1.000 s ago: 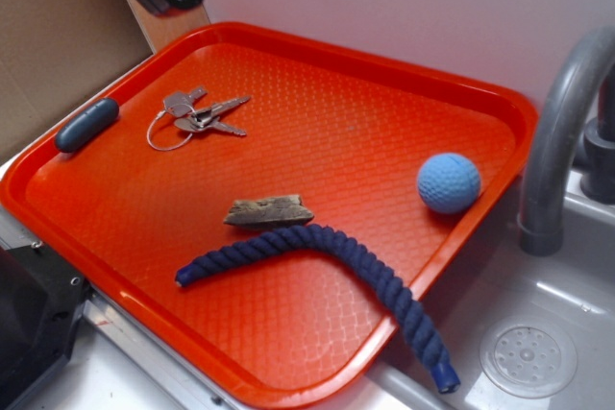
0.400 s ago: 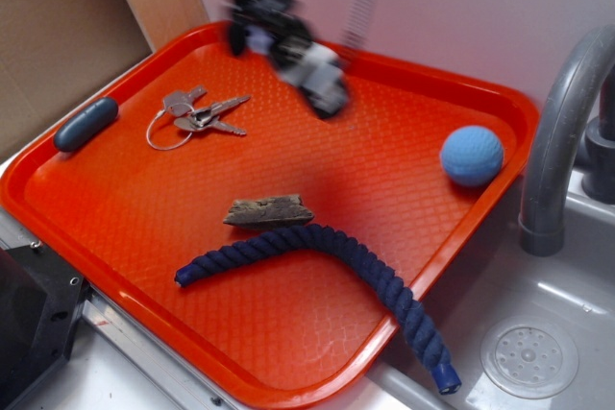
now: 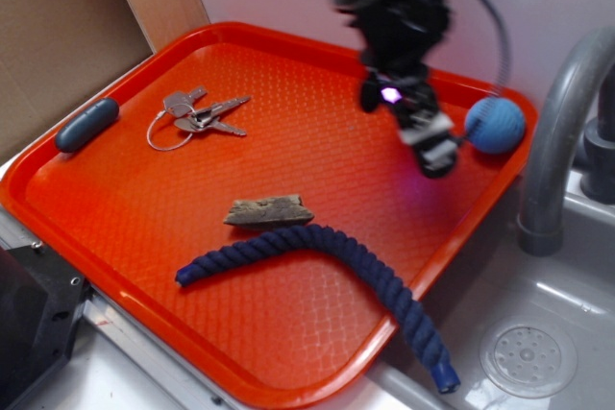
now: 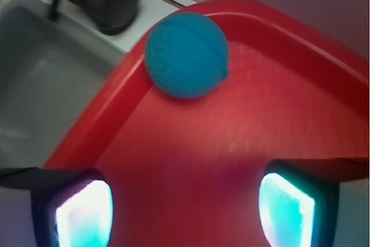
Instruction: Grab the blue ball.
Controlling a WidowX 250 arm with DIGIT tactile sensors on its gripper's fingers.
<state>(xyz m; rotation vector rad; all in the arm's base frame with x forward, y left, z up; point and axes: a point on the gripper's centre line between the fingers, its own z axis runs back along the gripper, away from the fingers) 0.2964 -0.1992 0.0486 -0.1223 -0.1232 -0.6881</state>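
The blue ball [image 3: 496, 125] is a small light-blue dimpled sphere resting against the far right rim of the orange tray [image 3: 144, 237]. In the wrist view the blue ball [image 4: 187, 55] lies ahead, pressed to the tray's raised edge [image 4: 104, 125]. My gripper [image 3: 408, 127] hangs over the tray just left of the ball, blurred by motion. Its fingers stand wide apart in the wrist view, gripper [image 4: 185, 206], with only bare tray between the glowing pads [image 4: 286, 209].
On the tray lie a key bunch [image 3: 197, 114], a dark capsule [image 3: 86, 124] on the left rim, a wood chip [image 3: 269, 210] and a navy rope [image 3: 336, 261] hanging over the right edge. A grey faucet [image 3: 562, 132] and sink [image 3: 528, 357] stand right of the tray.
The arm has swept from the tray's back left corner across to the right. The ball has rolled from the tray floor up to the far right rim.
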